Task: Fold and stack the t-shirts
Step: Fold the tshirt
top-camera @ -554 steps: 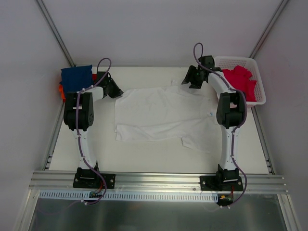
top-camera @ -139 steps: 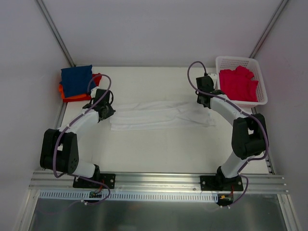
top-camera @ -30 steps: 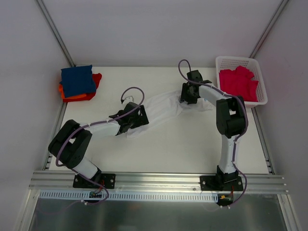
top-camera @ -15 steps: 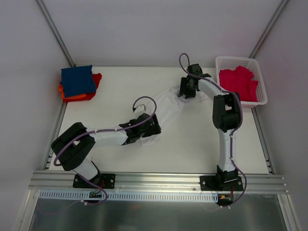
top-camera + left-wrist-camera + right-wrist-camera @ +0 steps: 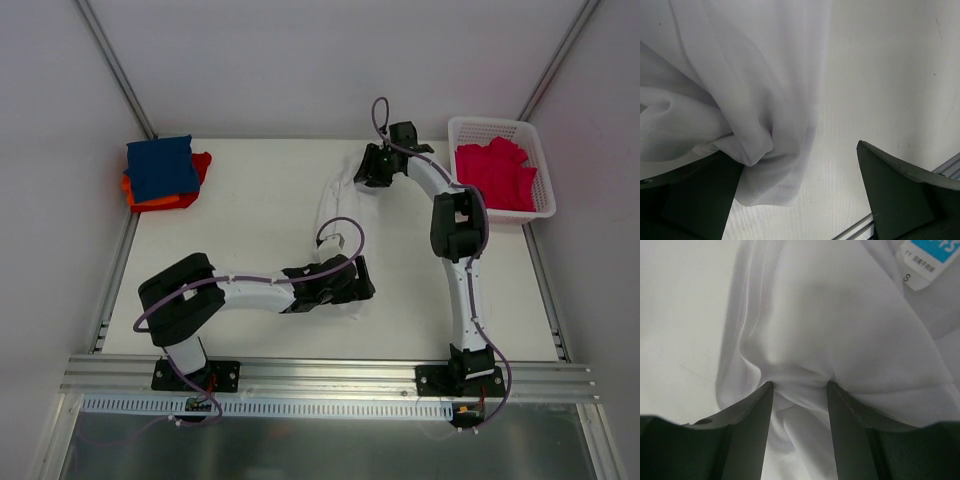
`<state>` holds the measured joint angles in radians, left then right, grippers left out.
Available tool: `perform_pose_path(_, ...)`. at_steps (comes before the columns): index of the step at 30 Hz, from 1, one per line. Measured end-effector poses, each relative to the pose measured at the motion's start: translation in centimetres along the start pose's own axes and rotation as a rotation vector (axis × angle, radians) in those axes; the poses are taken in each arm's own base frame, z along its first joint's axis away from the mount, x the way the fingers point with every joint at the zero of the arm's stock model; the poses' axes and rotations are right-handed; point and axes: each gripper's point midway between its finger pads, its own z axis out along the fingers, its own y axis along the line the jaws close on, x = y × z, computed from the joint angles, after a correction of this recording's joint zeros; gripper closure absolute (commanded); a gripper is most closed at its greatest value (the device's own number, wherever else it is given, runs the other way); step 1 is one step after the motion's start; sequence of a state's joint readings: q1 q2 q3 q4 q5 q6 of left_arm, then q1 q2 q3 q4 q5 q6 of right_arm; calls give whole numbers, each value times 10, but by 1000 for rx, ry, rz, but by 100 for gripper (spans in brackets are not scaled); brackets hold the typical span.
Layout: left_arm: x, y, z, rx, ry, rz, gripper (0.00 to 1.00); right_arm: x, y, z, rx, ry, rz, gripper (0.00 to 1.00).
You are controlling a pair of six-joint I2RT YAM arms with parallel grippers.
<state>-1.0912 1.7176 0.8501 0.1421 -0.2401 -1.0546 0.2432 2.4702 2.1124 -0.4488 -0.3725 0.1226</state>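
The white t-shirt [image 5: 335, 215] lies as a narrow bunched strip running from the far middle of the table toward the near edge. My right gripper [image 5: 365, 172] is at its far end. In the right wrist view the gripper [image 5: 800, 387] is part open around a pucker of white cloth [image 5: 840, 315], with the neck label [image 5: 925, 260] just beyond. My left gripper [image 5: 358, 287] is at the near end. Its jaws [image 5: 800, 200] stand wide open, and the cloth [image 5: 740, 75] drapes against the left finger only.
A folded navy t-shirt [image 5: 160, 165] sits on an orange-red one [image 5: 150, 203] at the far left corner. Crimson-pink t-shirts [image 5: 495, 175] fill the white lattice basket [image 5: 490, 123] at the far right. Metal rails edge the table.
The left arm swept right and toward the near edge with the shirt's end. The right gripper shifted left and farther back. The shirt swung from a slanted band to a nearly front-to-back strip.
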Motion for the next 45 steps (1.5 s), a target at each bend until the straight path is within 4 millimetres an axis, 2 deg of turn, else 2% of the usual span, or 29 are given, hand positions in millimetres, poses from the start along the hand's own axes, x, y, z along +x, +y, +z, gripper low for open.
perform_pose_path(5, 11, -8, -2, 20, 30, -16, 1, -12, 18, 15, -133, -9, 29, 48)
perform_pose_path(10, 23, -15, -6, 37, 55, -27, 1, -15, 29, 21, -229, -2, 57, 46)
perform_pose_path(18, 43, -26, -12, 62, 102, -31, 1, -14, 36, 25, -301, 17, 88, 46)
perform_pose_path(23, 48, -31, -18, 68, 114, -33, 1, -12, 39, 25, -321, 26, 92, 46)
perform_pose_path(26, 51, -25, -28, 41, 128, -26, 1, -11, 39, 24, -324, 29, 91, 46)
perform_pose_path(30, 54, 4, -52, -68, 154, 16, 1, -8, 39, 22, -326, 40, 90, 46)
perform_pose_path(36, 45, 54, -93, -266, 161, 113, 1, -8, 42, 9, -305, 45, 67, 46)
perform_pose_path(40, 23, 51, -117, -274, 110, 137, 1, -19, 51, -12, -302, 16, 38, 46)
perform_pose_path(45, 6, 45, -133, -255, 55, 147, 1, -39, 71, -53, -311, -39, -11, 46)
